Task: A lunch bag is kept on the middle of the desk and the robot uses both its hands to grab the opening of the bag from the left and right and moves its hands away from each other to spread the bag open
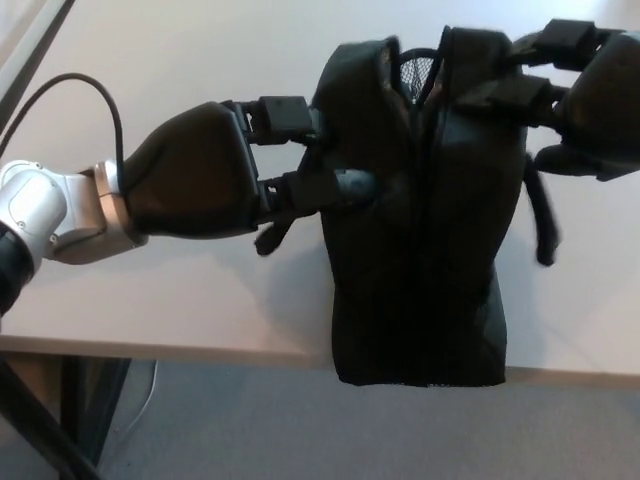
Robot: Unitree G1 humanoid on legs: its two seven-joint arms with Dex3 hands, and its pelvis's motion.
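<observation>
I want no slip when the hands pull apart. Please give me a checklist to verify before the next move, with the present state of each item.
1. Left hand grips the left side of the lunch bag: ok.
2. Right hand closed on the right side: cannot tell, picture blurred.
3. Zipper undone at top, mesh lining showing: ok.
4. Bag fully on the desk: not ok, it stands at the front edge.
5. Side strap hangs free: ok.

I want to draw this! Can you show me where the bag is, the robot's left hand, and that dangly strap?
lunch bag (420, 290), head view, on its front panel.
left hand (195, 175), head view, on the black palm.
strap (545, 220), head view, hanging beside the bag's right side.
</observation>
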